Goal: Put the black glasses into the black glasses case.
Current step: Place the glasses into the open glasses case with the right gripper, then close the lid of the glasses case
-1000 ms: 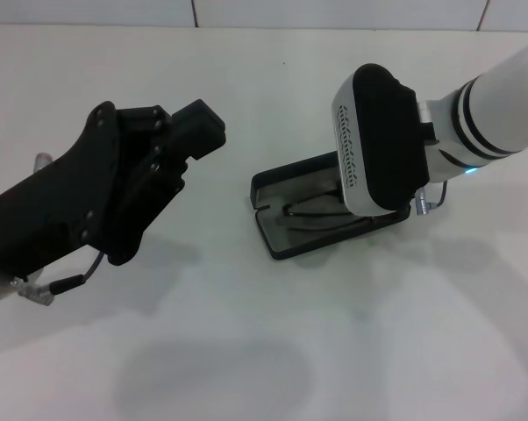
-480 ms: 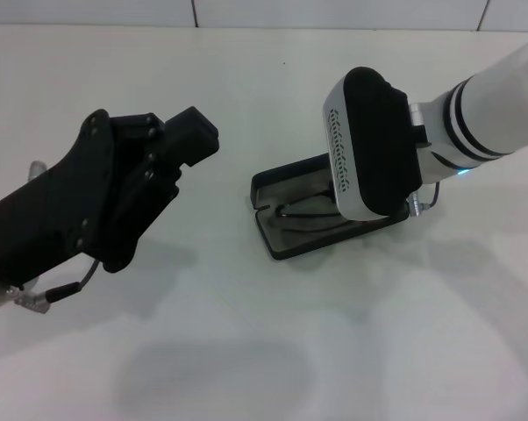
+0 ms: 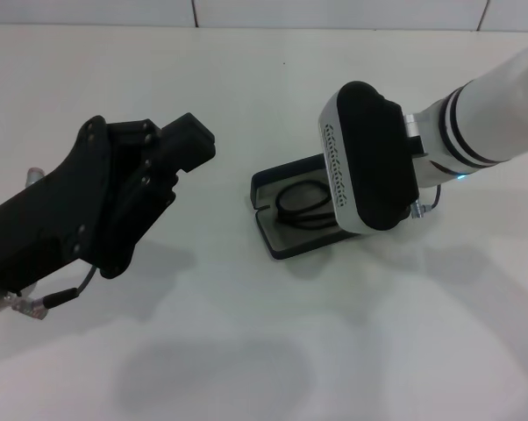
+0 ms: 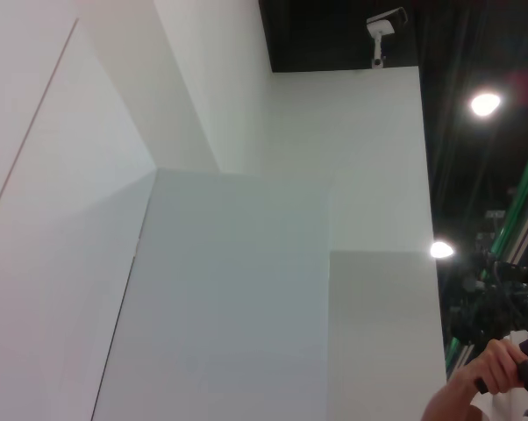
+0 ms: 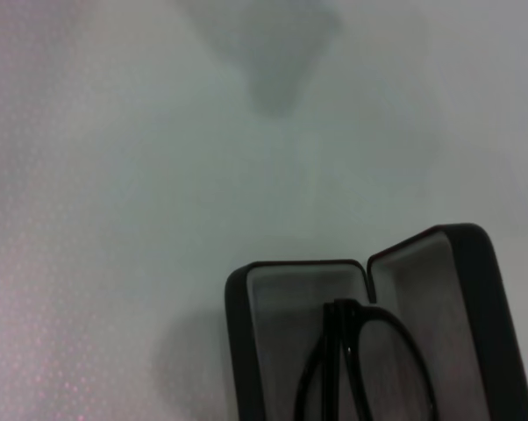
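Observation:
The black glasses case (image 3: 277, 243) lies open on the white table at centre, grey lining up. The black glasses (image 3: 301, 204) lie folded inside it. In the right wrist view the black glasses (image 5: 366, 368) rest across the two halves of the case (image 5: 236, 351), and no fingers show there. My right gripper hangs over the case's right end, hidden under its own white and black wrist housing (image 3: 369, 158). My left gripper (image 3: 189, 140) is held up over the table's left side, well away from the case.
The white table (image 3: 273, 351) carries nothing else in view. A tiled wall edge runs along the back. The left wrist view shows walls, ceiling lights and a person's hand holding a dark object.
The right wrist has shifted slightly, so more of the glasses inside the case is uncovered. The left gripper has drifted a little towards the left.

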